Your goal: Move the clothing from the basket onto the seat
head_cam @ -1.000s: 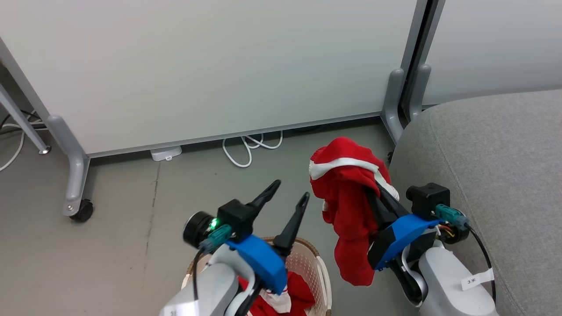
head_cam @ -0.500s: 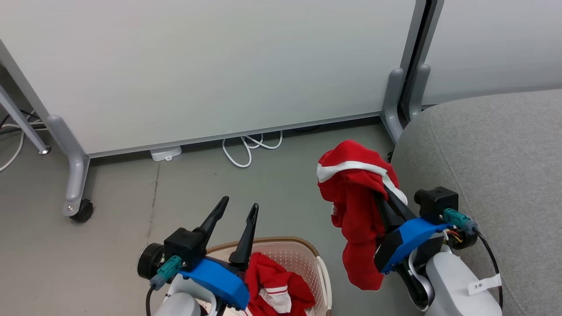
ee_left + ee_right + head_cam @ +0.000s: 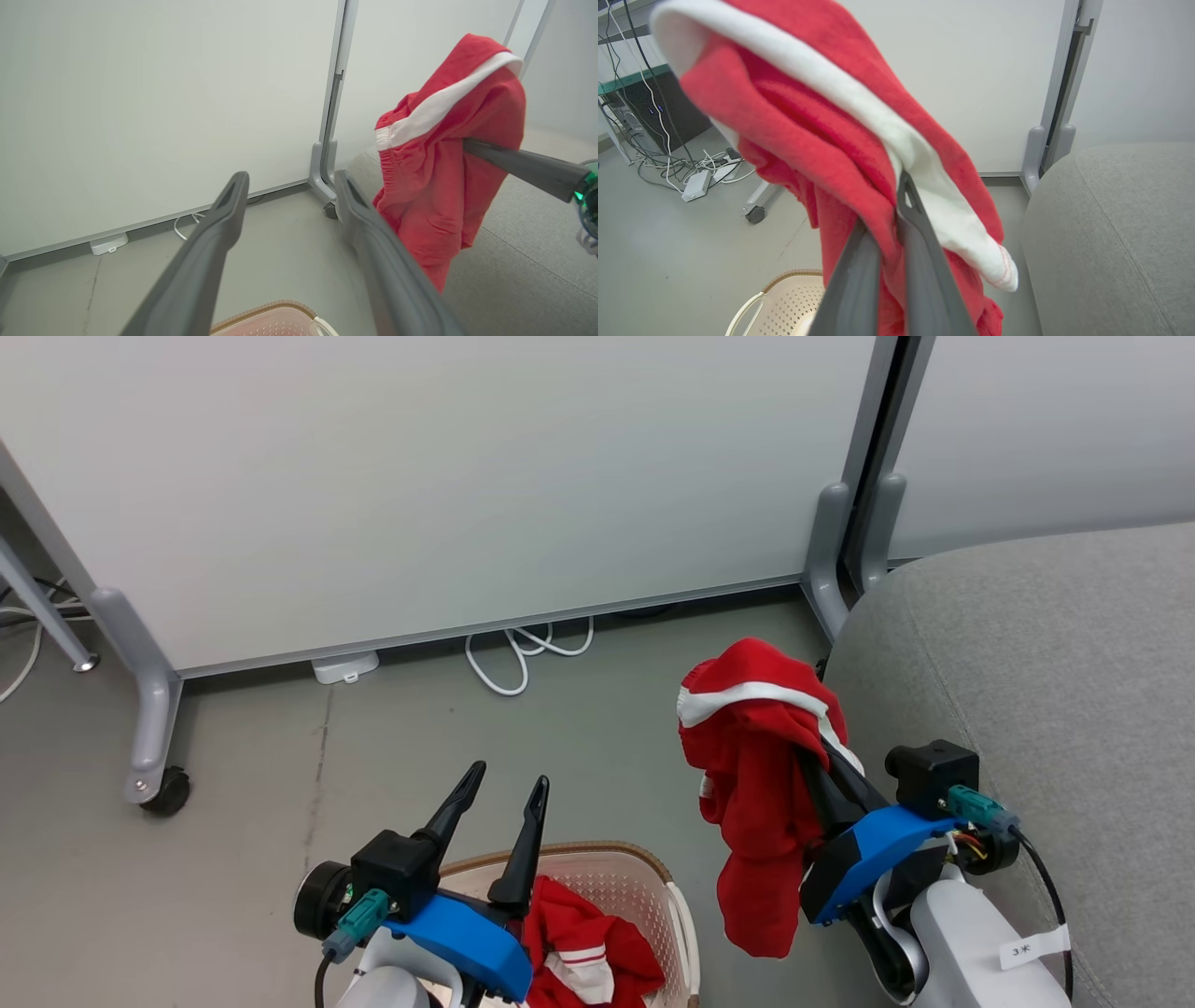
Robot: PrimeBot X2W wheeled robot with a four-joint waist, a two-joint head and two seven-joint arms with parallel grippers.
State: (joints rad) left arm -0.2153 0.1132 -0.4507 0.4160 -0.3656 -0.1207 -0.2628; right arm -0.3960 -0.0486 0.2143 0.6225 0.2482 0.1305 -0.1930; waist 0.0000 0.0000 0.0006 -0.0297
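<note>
Beside a large grey fabric-upholstered sofa seat point(image 3: 1055, 663), the robot's right arm point(image 3: 962, 943) reached up and forward from the lower right of the head view, its blue wrist housing tilted towards the seat's rounded edge. The right jaws were pinched tight on a soft bright red fabric garment with white stripe trim point(image 3: 756, 756). The garment draped over the long dark fingers point(image 3: 920, 261) and hung above the grey floor point(image 3: 243, 859), just beside the seat's edge.

The left arm point(image 3: 392, 980) rose at the lower left, over the near side of a cream-white perforated plastic laundry basket with a brown woven-look rim point(image 3: 597, 847). The left jaws stood wide apart and held nothing, their tips pointing up and away over the floor. A second red garment with white stripes point(image 3: 583, 952) lay crumpled inside the basket.

Behind them stood pale partition panels point(image 3: 420, 476) on grey metal legs, one leg ending in a black caster point(image 3: 166, 795). A looped white cable point(image 3: 509, 658) and a small white box point(image 3: 344, 665) lay on the floor at the foot of the panels.
</note>
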